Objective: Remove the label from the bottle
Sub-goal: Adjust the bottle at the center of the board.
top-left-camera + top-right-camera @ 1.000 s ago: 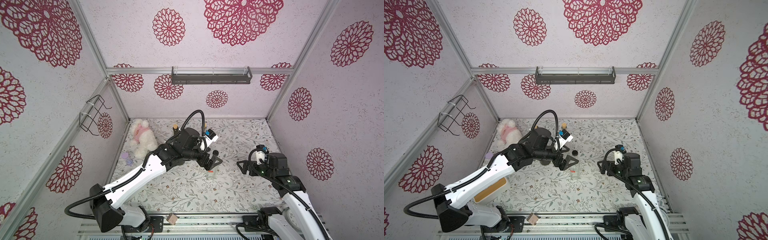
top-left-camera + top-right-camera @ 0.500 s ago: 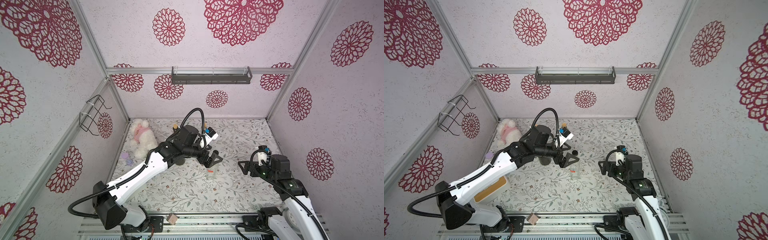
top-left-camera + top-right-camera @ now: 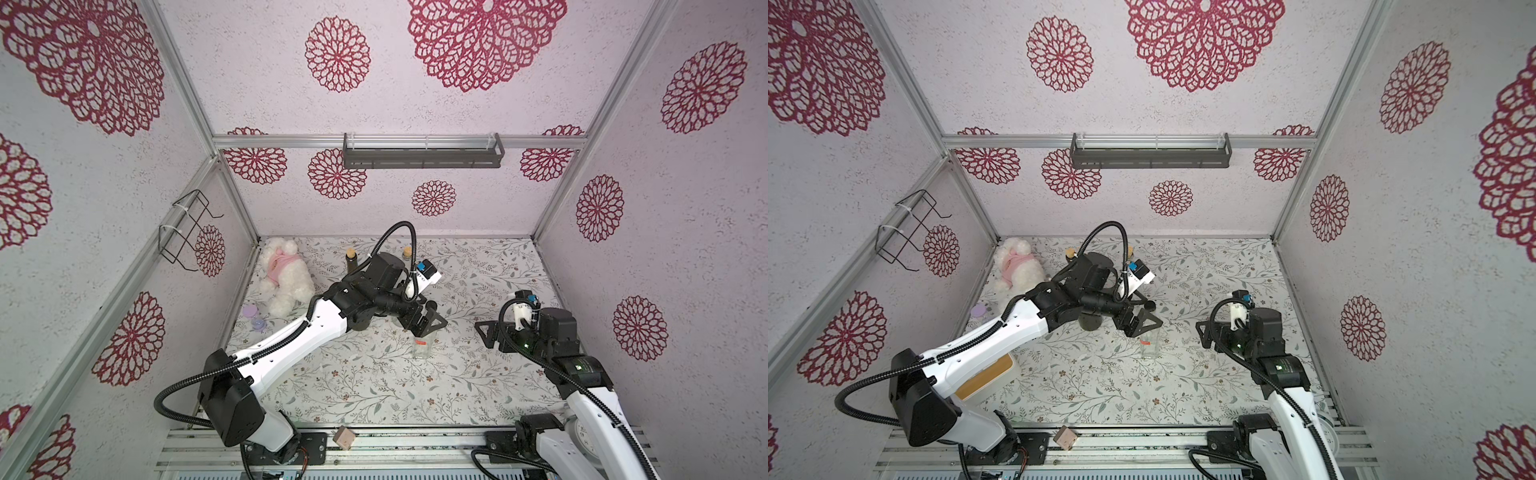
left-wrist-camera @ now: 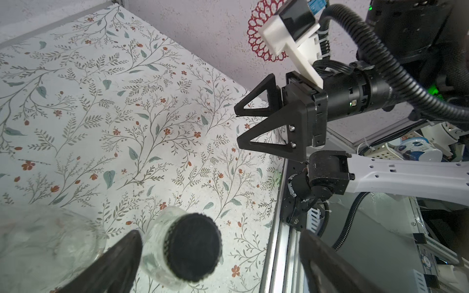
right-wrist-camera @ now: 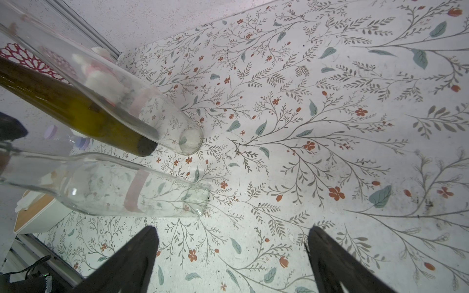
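Observation:
A clear glass bottle (image 3: 424, 352) (image 3: 1150, 352) stands upright mid-table, with a small red label (image 3: 420, 343) (image 3: 1145, 343) on its side. From the right wrist view the bottle (image 5: 165, 192) shows the label (image 5: 133, 194) as a pale pink band. My left gripper (image 3: 428, 326) (image 3: 1144, 326) hangs open over the bottle's top. In the left wrist view a black cap (image 4: 191, 244) on a clear neck lies between the left gripper's (image 4: 219, 234) fingers, close to one finger. My right gripper (image 3: 484, 336) (image 4: 237, 126) (image 5: 232, 229) is open and empty, low to the right of the bottle.
An olive bottle (image 5: 76, 109) and another clear bottle (image 5: 152, 111) stand just behind the task bottle. A plush toy (image 3: 284, 278) lies at the back left. A white box with a wooden lid (image 3: 984, 374) sits front left, and a wooden block (image 3: 345, 436) rests on the front rail.
My left arm has swung a little while its gripper stayed over the bottle's top. The right arm has barely shifted. Both grippers have stayed open.

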